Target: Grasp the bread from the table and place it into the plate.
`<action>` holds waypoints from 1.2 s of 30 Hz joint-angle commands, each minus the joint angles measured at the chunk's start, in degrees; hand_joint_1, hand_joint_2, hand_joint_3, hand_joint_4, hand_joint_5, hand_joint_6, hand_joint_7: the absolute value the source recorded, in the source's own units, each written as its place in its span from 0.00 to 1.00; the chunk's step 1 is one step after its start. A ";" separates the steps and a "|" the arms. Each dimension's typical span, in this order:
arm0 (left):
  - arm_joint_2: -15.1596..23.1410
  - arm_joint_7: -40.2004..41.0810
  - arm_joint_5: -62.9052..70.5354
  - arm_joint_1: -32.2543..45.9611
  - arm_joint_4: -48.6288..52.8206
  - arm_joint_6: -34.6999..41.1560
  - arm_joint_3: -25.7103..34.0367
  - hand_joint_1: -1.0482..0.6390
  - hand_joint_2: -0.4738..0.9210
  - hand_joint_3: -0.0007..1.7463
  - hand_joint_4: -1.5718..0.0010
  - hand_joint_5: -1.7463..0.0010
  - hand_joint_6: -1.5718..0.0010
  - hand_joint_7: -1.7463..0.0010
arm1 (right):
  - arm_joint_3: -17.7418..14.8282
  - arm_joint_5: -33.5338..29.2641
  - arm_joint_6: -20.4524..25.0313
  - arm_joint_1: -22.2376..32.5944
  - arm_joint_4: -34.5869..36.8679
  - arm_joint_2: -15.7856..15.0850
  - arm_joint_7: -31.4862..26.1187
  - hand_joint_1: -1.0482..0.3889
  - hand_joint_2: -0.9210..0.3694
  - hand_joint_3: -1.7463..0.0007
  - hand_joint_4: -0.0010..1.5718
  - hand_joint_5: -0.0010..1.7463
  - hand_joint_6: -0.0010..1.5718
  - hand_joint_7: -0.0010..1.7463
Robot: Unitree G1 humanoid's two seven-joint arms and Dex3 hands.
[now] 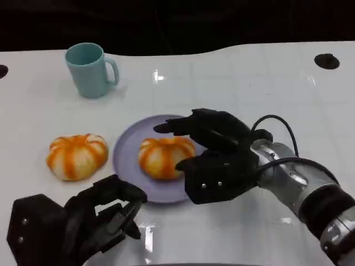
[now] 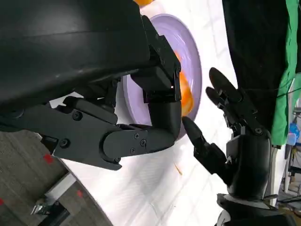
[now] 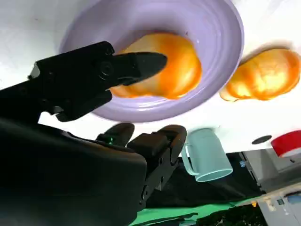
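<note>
Already, in the head view, one bread point(image 1: 164, 156) lay on the purple plate point(image 1: 128, 149) near the middle of the white counter point(image 1: 233, 77), with the right hand point(image 1: 217, 160) spread wide around its right side, fingers apart and arched over it, holding nothing that could be seen; whether a finger brushed the crust could not be told. A second bread point(image 1: 76, 156) sat on the counter just beside the plate toward the left edge, and a teal mug point(image 1: 90, 69) stood toward the far left corner. The left hand point(image 1: 91, 219) hovered by the near edge, fingers loosely curled, empty. From the left wrist view, the right hand point(image 2: 235, 136) showed open fingers beside the plate point(image 2: 193, 56). From the right wrist view, the bread point(image 3: 164, 70) rested inside the plate point(image 3: 211, 28), free of the fingers point(image 3: 136, 63). Placing looked done for this one; only the withdrawal seemed left.
</note>
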 commanded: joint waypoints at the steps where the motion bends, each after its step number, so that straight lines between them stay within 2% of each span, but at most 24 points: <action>1: 0.25 0.42 0.09 1.05 -0.93 -0.04 -0.03 0.37 1.00 0.27 0.62 0.00 0.60 0.24 | 0.29 0.13 -0.09 1.89 -2.96 -1.95 0.92 0.28 0.00 0.85 0.00 0.27 0.22 0.00; 8: 0.27 0.46 -0.03 1.42 -1.44 0.17 -0.08 0.36 1.00 0.27 0.62 0.00 0.60 0.25 | -2.04 2.96 -0.80 8.18 -12.87 -5.62 3.37 0.31 0.00 0.87 0.02 0.31 0.23 0.01; 14: 0.14 0.34 -0.32 1.46 -1.42 0.18 0.04 0.36 1.00 0.26 0.61 0.00 0.59 0.25 | -6.63 8.98 -2.31 17.64 -27.59 -10.38 6.92 0.35 0.00 0.88 0.07 0.35 0.27 0.03; 17: 0.14 0.38 -0.35 1.52 -1.79 0.58 -0.01 0.36 1.00 0.26 0.60 0.00 0.59 0.26 | -9.53 14.61 -3.72 23.30 -34.16 -13.11 10.57 0.39 0.00 0.88 0.11 0.37 0.30 0.04; 22: 0.38 0.19 -0.50 1.61 -2.13 1.07 0.10 0.36 1.00 0.26 0.61 0.00 0.59 0.25 | -13.25 22.00 -4.50 30.49 -40.56 -14.58 14.06 0.46 0.00 0.90 0.23 0.44 0.37 0.07; 23: 0.36 0.19 -0.58 1.61 -2.19 1.21 0.12 0.36 1.00 0.26 0.61 0.00 0.59 0.25 | -14.10 23.99 -3.72 32.18 -42.41 -14.73 15.09 0.47 0.00 0.90 0.24 0.44 0.37 0.07; 25: 0.35 0.14 -0.65 1.65 -2.26 1.35 0.16 0.36 1.00 0.25 0.61 0.00 0.59 0.25 | -15.93 29.21 -1.07 35.69 -46.30 -14.49 17.38 0.52 0.00 0.90 0.28 0.54 0.43 0.10; 27: 0.39 0.09 -0.62 1.67 -2.27 1.34 0.16 0.36 1.00 0.25 0.61 0.00 0.59 0.25 | -17.56 33.62 0.73 38.62 -49.18 -14.10 18.97 0.55 0.00 0.90 0.30 0.59 0.46 0.11; 29: 0.42 0.13 -0.55 1.67 -2.32 1.37 0.13 0.36 1.00 0.25 0.61 0.00 0.59 0.26 | -19.00 36.97 1.83 41.23 -51.29 -13.91 20.09 0.56 0.00 0.87 0.31 0.67 0.48 0.17; 30: 0.47 0.13 -0.59 1.66 -2.35 1.43 0.19 0.36 1.00 0.25 0.61 0.00 0.59 0.26 | -19.68 38.12 2.21 42.64 -52.34 -13.92 20.36 0.56 0.01 0.83 0.33 0.72 0.47 0.26; 32: 0.57 -0.05 -0.81 1.62 -2.26 1.40 0.33 0.36 1.00 0.26 0.61 0.00 0.59 0.26 | -20.76 39.49 3.28 44.98 -54.26 -14.03 20.67 0.56 0.11 0.63 0.36 0.78 0.40 0.54; 35: 0.53 0.01 -1.30 1.59 -2.36 2.02 0.57 0.36 1.00 0.25 0.60 0.00 0.59 0.27 | -21.94 40.61 6.32 48.12 -57.64 -13.78 20.59 0.61 0.22 0.43 0.40 0.84 0.41 0.70; 36: 0.58 0.02 -1.29 1.62 -2.40 2.05 0.62 0.36 1.00 0.25 0.60 0.01 0.59 0.27 | -22.18 40.96 8.45 49.44 -59.63 -13.70 20.43 0.62 0.24 0.40 0.41 0.85 0.41 0.72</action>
